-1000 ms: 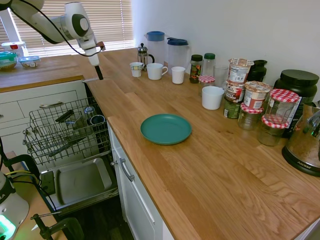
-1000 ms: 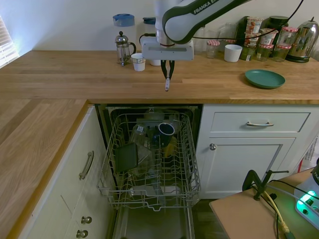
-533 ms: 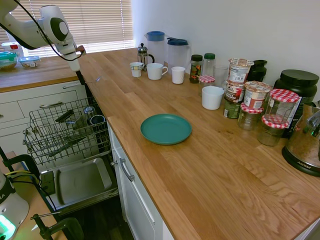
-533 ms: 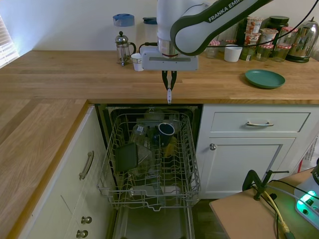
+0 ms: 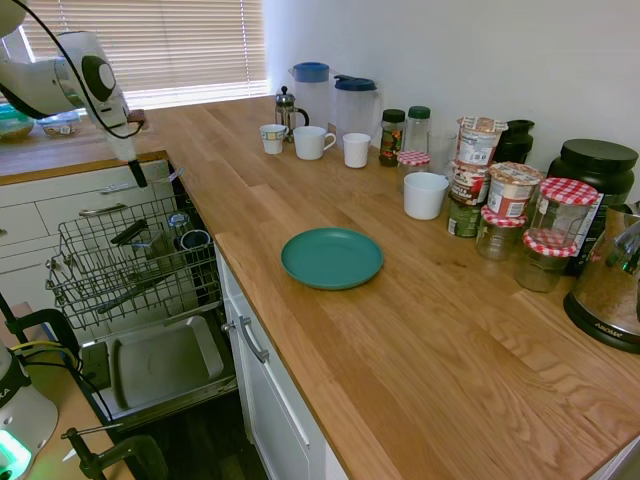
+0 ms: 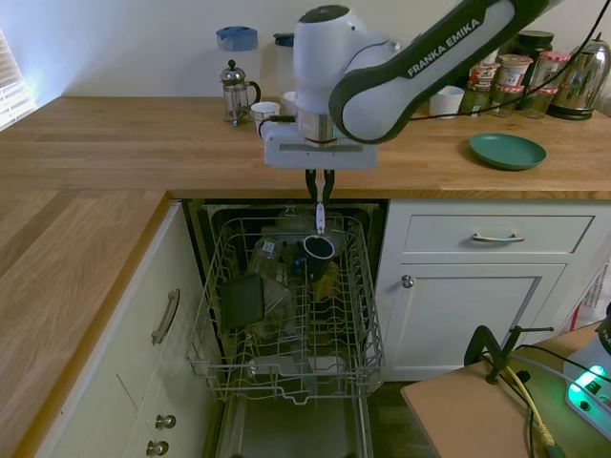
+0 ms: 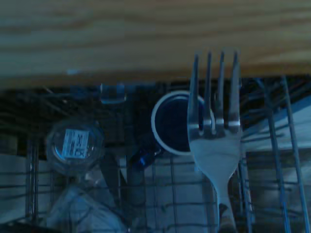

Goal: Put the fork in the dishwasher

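My gripper (image 6: 319, 196) is shut on the fork (image 6: 320, 218), a slim silver one that sits roughly level in the fingers, tines toward the worktop. It hovers over the back of the dishwasher's grey wire rack (image 6: 355, 315), just above a dark blue mug (image 6: 318, 248). In the first exterior view the gripper (image 5: 136, 178) sits past the counter edge above the rack (image 5: 75, 262). The wrist view shows the fork (image 7: 215, 141) close up against the blue mug (image 7: 176, 122) and rack wires. The open inner door panel (image 5: 160, 362) lies flat below.
The rack holds a glass jar (image 7: 74, 143), dark utensils (image 5: 130, 232) and other dishes. On the worktop stand a teal plate (image 5: 332, 257), white mugs (image 5: 313, 142), a French press (image 5: 288, 108), jugs and several jars. White drawers (image 6: 496, 234) flank the dishwasher.
The arm has carried the fork off the worktop, out past the counter edge and downward, so it now hangs over the rack instead of over the wood.
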Controlling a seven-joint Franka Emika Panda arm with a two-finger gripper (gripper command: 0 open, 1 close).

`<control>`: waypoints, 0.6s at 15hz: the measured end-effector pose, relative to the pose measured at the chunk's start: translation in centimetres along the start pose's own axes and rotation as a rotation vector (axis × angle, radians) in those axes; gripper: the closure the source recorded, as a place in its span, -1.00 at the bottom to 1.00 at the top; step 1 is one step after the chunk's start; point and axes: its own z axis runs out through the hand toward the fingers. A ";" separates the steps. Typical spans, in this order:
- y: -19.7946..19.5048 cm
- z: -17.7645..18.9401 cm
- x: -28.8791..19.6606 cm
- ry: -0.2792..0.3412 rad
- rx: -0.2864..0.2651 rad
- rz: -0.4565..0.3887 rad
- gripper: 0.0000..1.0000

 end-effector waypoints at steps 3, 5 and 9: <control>3.3 2.4 -3.2 0.012 -0.012 -0.013 1.00; 4.5 4.5 -4.4 0.009 -0.024 -0.014 1.00; 5.2 10.3 -4.6 -0.017 -0.052 -0.009 1.00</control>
